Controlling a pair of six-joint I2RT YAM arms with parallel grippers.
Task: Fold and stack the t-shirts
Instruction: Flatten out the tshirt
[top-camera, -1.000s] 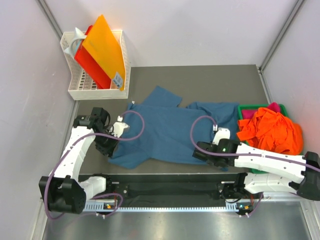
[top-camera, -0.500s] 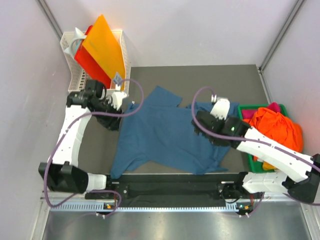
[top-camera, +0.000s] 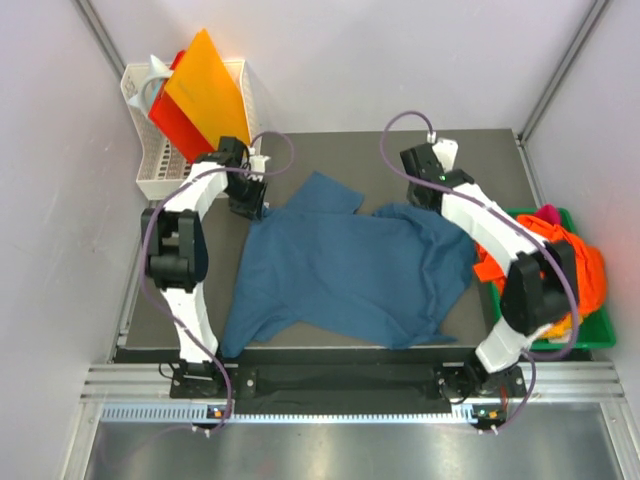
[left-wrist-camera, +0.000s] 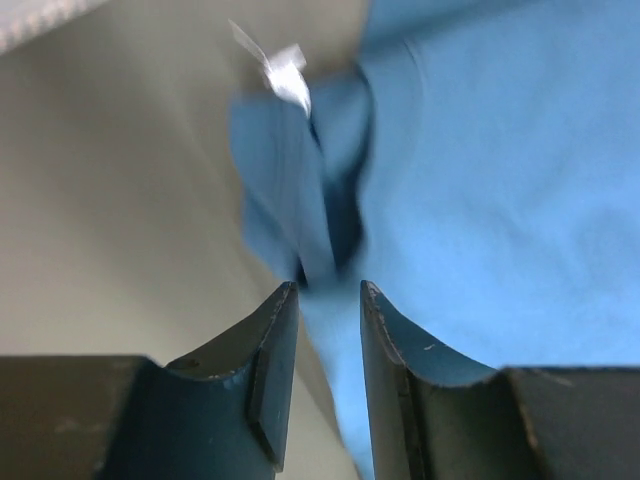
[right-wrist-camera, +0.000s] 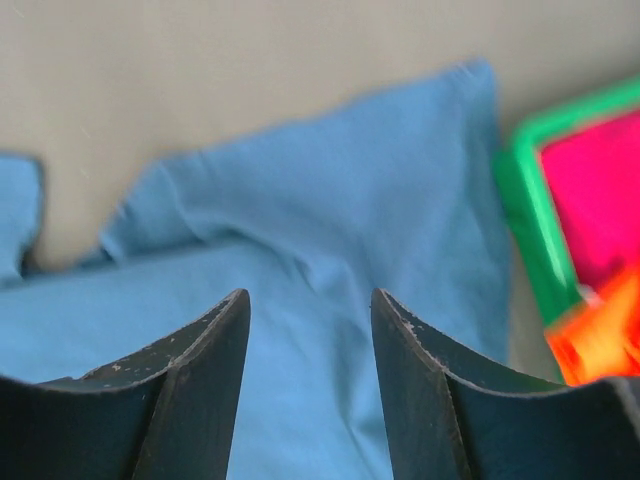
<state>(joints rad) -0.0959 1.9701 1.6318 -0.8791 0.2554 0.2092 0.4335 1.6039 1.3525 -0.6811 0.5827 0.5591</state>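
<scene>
While stretched over teal shirt (top-camera: 340, 270) | left jaws narrow, right jaws wider (empty)

You've got one blue t-shirt (top-camera: 340, 270) between left gripper (top-camera: 249, 203) and right gripper (top-camera: 418, 195), one orange t-shirt (top-camera: 590, 270) and one pink t-shirt (top-camera: 547, 213) right of that. Also one green tray (top-camera: 570, 343), one basket (top-camera: 150, 170).

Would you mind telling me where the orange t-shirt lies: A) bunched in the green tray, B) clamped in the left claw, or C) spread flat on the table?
A: the orange t-shirt is heaped in the green tray on the right.
</scene>
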